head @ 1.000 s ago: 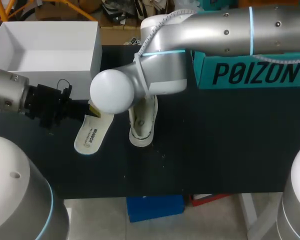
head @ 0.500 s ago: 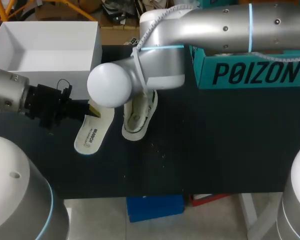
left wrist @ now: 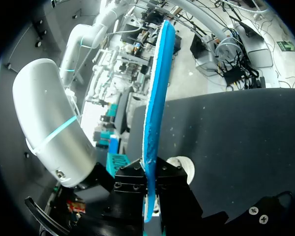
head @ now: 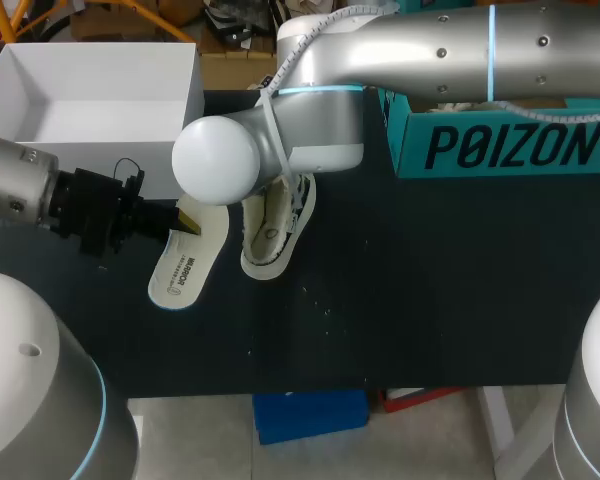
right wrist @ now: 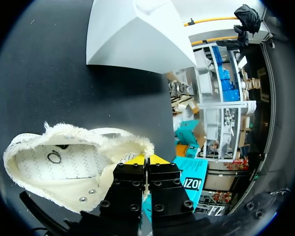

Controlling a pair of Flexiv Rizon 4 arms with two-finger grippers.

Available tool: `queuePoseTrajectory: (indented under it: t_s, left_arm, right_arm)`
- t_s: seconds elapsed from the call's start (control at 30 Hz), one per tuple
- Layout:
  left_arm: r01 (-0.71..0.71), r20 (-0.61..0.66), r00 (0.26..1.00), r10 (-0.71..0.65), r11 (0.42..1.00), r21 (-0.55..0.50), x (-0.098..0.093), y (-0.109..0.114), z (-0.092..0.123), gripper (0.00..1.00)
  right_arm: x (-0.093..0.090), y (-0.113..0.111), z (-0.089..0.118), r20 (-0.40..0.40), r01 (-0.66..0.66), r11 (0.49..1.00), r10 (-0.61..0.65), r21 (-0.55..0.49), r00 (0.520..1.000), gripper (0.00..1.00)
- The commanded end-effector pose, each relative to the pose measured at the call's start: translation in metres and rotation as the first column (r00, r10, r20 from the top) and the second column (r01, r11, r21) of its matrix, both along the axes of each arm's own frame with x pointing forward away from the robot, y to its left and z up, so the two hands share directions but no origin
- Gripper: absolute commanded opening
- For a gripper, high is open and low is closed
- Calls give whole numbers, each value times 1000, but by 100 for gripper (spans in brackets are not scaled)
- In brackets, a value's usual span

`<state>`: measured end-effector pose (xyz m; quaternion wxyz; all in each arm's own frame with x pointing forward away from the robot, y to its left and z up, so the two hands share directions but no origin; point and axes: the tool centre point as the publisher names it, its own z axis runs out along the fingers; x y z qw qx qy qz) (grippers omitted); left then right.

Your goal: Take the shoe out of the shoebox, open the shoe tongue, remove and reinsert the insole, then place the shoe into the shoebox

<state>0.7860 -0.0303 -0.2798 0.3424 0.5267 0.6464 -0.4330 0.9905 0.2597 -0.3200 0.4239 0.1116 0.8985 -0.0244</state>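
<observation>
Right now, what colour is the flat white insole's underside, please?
Blue, on the insole, best in the left wrist view.

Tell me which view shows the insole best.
Head view: the insole shows its whole printed face and outline, with one end in the left tool. The left wrist view shows it only edge-on, a thin blue strip between the fingers. The right wrist view shows the shoe but no insole.
</observation>
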Motion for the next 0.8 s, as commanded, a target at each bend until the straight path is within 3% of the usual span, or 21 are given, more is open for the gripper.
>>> queuePoseTrajectory:
  t_s: [0.03, 0.23, 0.27, 0.3, 0.8]
  left_arm:
    - [1, 0, 1000, -1, 1000, 4, 0, 0, 1, 0]
    - [1, 0, 1000, -1, 1000, 4, 0, 0, 1, 0]
    - [1, 0, 1000, -1, 1000, 4, 0, 0, 1, 0]
    - [1, 0, 1000, -1, 1000, 4, 0, 0, 1, 0]
    - [1, 0, 1000, -1, 1000, 4, 0, 0, 1, 0]
  right_arm:
    - [3, 4, -7, -7, -8, 1000, 8, -1, 1000, 0]
    - [1, 4, -9, -11, -19, 1000, 19, 0, 1000, 0]
    - [1, 3, -8, -11, -20, 1000, 20, 2, 1000, 29]
    - [0, 2, -7, -11, -18, 1000, 18, 4, 1000, 100]
    - [-27, -27, 33, 42, 86, 994, -89, 67, 995, 100]
